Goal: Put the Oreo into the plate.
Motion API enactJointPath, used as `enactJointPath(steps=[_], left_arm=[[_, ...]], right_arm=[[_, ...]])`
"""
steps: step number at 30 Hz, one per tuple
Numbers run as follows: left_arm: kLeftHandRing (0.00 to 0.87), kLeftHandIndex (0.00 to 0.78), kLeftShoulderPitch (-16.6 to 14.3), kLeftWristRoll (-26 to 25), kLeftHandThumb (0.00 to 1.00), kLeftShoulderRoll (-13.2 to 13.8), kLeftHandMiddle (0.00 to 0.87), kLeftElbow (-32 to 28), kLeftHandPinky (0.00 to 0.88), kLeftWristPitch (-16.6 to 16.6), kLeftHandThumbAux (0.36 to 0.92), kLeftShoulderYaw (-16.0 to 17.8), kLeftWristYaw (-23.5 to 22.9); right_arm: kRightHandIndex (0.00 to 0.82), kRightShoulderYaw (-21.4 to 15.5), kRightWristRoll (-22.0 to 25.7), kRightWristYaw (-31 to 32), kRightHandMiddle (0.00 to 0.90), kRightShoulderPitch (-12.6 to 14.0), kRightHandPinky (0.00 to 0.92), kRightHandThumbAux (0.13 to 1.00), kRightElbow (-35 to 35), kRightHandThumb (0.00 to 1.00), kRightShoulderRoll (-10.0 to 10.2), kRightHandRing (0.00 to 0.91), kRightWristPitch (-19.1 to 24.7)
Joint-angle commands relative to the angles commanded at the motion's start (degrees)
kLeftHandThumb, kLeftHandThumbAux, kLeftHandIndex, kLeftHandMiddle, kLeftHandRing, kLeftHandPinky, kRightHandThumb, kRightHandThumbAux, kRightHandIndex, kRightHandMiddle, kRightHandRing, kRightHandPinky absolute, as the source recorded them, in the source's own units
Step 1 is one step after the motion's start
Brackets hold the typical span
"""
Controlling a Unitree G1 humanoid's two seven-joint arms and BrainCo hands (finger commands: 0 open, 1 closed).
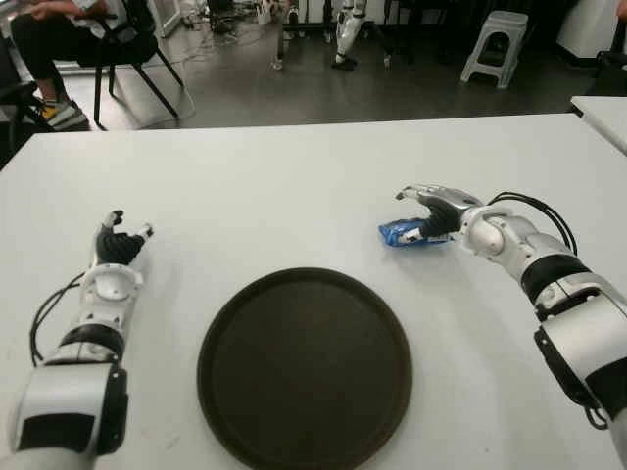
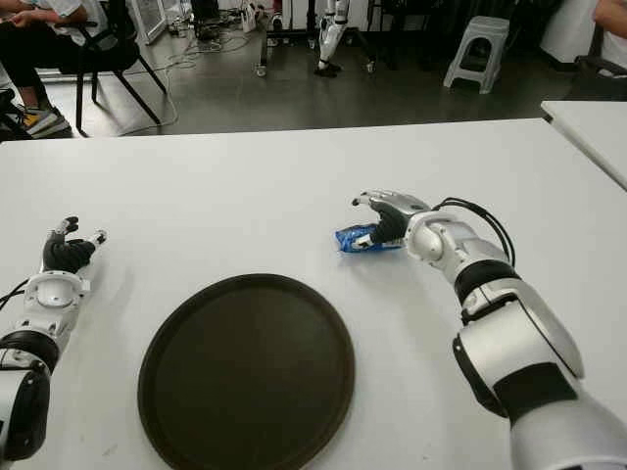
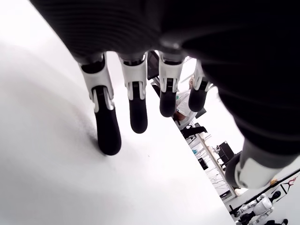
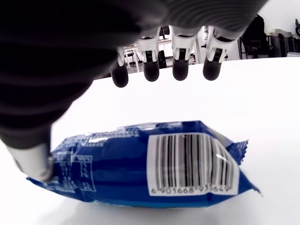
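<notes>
- One blue Oreo packet lies flat on the white worktop, beyond the right rim of the round dark plate and apart from it.
- Right hand is poised over the packet; its wrist view shows four fingers extended above the far side and the thumb touching the wrapper's near corner. Fingers are spread, not closed on the packet.
- Barcode panel faces the right wrist camera.
- Left hand shows left of the plate, fingers loosely extended, holding nothing.
- Plate carries nothing.
</notes>
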Motion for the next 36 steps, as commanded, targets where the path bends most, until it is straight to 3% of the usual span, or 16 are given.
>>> enactJointPath(steps=[15,36], left_arm=[[0.152,0.0,0.1,1.0,0.364,0.2,0.126,0.0,0.146,0.0,0.587,-0.9,1.0],[0.151,0.0,0.0,0.9,0.37,0.4,0.133,0.0,0.114,0.2,0.574,-1.0,0.9]], right_arm=[[0.0,0.1,0.0,0.4,0.0,1.3,0.084,0.503,0.4,0.151,0.6,0.027,-0.7],[0.0,-0.4,0.3,1.0,0.0,2.0,0.089,0.49,0.5,0.156,0.9,0.036,-0.1]])
